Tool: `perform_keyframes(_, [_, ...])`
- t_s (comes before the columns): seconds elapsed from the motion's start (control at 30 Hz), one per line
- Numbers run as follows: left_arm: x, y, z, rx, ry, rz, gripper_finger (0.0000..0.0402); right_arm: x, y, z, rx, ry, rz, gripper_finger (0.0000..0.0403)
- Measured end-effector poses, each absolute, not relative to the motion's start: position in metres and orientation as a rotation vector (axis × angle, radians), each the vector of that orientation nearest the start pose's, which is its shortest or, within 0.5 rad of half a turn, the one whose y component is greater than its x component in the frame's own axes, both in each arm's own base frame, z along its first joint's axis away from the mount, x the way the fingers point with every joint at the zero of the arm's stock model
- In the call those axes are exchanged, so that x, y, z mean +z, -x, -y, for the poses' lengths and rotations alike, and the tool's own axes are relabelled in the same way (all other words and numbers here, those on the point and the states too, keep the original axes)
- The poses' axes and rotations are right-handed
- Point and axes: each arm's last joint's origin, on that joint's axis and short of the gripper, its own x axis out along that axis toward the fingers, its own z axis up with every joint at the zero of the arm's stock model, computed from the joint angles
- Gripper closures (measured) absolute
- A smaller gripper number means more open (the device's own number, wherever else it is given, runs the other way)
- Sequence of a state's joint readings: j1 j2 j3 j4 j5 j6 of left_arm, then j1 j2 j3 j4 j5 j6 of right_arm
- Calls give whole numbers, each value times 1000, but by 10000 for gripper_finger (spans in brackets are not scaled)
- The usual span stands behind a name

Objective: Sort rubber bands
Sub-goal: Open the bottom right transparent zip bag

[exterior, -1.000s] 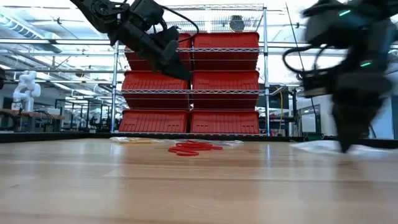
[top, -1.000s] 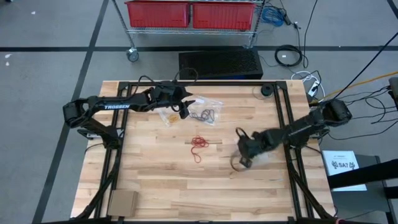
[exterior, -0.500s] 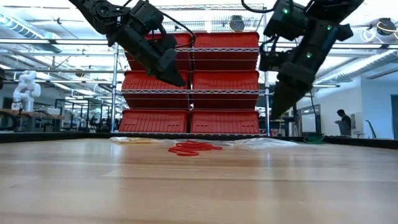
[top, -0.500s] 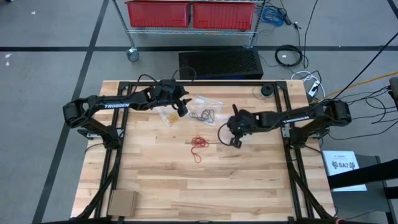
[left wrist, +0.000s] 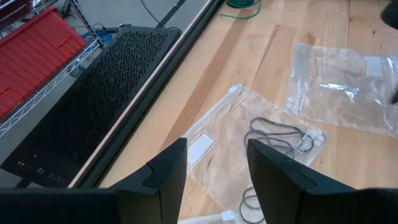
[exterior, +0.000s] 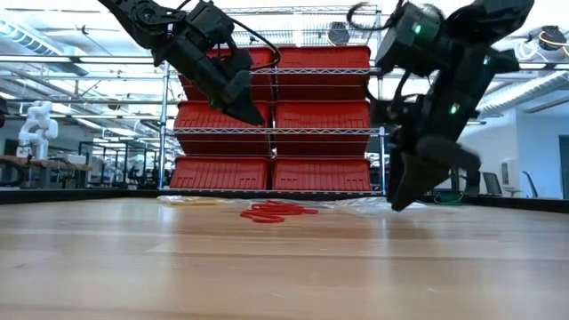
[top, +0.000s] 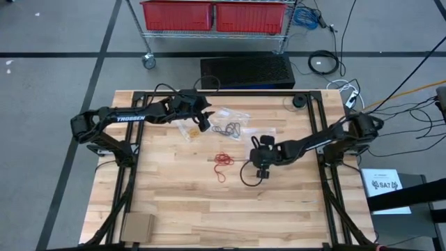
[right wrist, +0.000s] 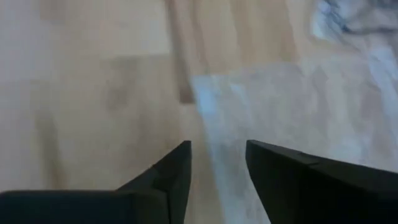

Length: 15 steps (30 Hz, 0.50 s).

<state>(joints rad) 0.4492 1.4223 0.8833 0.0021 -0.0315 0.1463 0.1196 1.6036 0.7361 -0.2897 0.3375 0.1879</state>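
A loose heap of red rubber bands [top: 223,160] [exterior: 271,212] lies on the wood in the middle of the table. Dark bands [top: 230,129] [left wrist: 273,134] lie inside a flat clear bag. Yellowish bands [top: 187,131] lie in a second bag to its left. My left gripper [top: 207,120] [left wrist: 214,180] hangs open above these two bags. My right gripper [top: 263,171] [exterior: 400,203] [right wrist: 217,180] stands open to the right of the red heap. It points steeply down, low over another clear bag [right wrist: 298,106] [left wrist: 342,87]. My right gripper's fingertips [right wrist: 168,174] stand close over the clear bag's edge, slanting down from the table's right. Whether they touch the bag or the table, I cannot tell.
A cardboard piece [top: 137,226] lies at the near left corner. A small black round part [top: 298,101] sits near the far right corner. Beyond the far edge are a black case [top: 247,70] and a rack of red bins [exterior: 276,116].
My right gripper has risen from the table at the right and swung toward the far edge and the bags, rolling its wrist. It has then come back down beside the red bands. The clear bag seen by it at the right now lies nearer the table's middle.
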Motion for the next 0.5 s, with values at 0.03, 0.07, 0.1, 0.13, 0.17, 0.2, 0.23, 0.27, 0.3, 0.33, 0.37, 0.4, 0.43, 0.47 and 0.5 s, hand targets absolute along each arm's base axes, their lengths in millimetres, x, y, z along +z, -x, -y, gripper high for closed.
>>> perform_keyframes(0.03, [241,-274,-133,428,-27,-565,228,129,-271,-23,-307,98,-1112,261])
perform_keyframes(0.07, [241,-274,-133,428,-27,-565,228,128,-272,-23,-310,96,-1113,267])
perform_keyframes(0.1, [240,-274,-133,427,-26,-568,228,125,-274,-23,-312,98,-1114,275])
perform_keyframes(0.13, [240,-274,-133,427,-25,-572,228,123,-275,-23,-315,102,-1114,285])
perform_keyframes(0.17, [240,-274,-133,426,-27,-578,228,122,-275,-24,-311,101,-1117,298])
perform_keyframes(0.2, [239,-274,-133,422,-36,-581,228,120,-276,-24,-303,97,-1120,313])
perform_keyframes(0.23, [239,-274,-133,420,-45,-582,228,120,-277,-26,-289,92,-1125,331])
perform_keyframes(0.27, [240,-274,-133,419,-51,-581,228,120,-277,-27,-279,90,-1126,351])
perform_keyframes(0.3, [240,-274,-133,419,-51,-578,228,122,-279,-28,-272,86,-1126,372])
perform_keyframes(0.33, [240,-274,-133,419,-51,-578,228,125,-280,-28,-266,81,-1123,387])
perform_keyframes(0.37, [240,-274,-133,419,-51,-578,228,127,-281,-29,-255,74,-1123,393])
perform_keyframes(0.4, [240,-274,-133,419,-51,-578,228,130,-283,-29,-245,64,-1113,394])
perform_keyframes(0.43, [240,-274,-133,419,-51,-579,228,135,-285,-30,-237,52,-1096,394])
perform_keyframes(0.47, [240,-274,-132,416,-51,-580,228,143,-287,-30,-228,41,-1075,396])
perform_keyframes(0.5, [240,-275,-131,410,-56,-577,228,151,-289,-31,-210,28,-1056,399])
